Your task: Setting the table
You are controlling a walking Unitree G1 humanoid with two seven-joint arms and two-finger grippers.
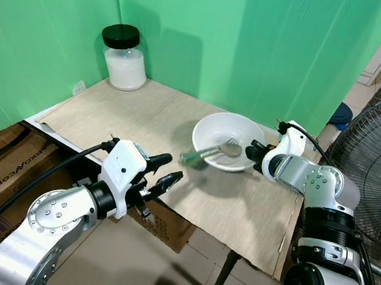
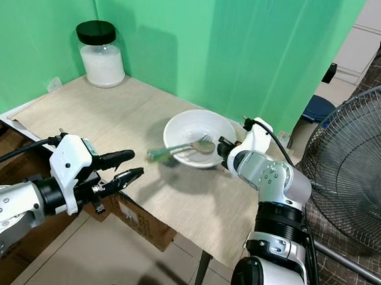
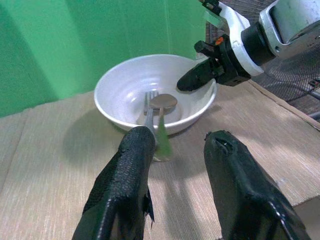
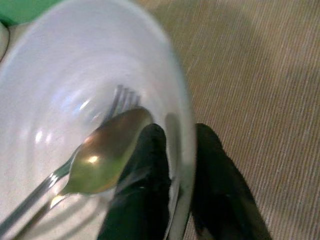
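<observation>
Pinching bowl (image 1: 224,140) rim: right gripper (image 4: 172,170) has one finger inside, one outside, closed on wall. Bowl sits on beige mat (image 1: 145,122), toward table's right edge. Spoon (image 4: 102,157) and fork (image 3: 149,107) lie loose inside, handles over near rim. Left gripper (image 3: 172,175) hovers near handles, fingers parted, holding nothing. Bowl likely rigid, glazed, slippery, breakable; rim pinch probably marginal. Cutlery light, stiff; best taken by handles.

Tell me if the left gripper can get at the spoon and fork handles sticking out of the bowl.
Probably yes: the left gripper is open, aimed at the handles overhanging the bowl rim, nothing between. The right gripper grips the right rim.
</observation>
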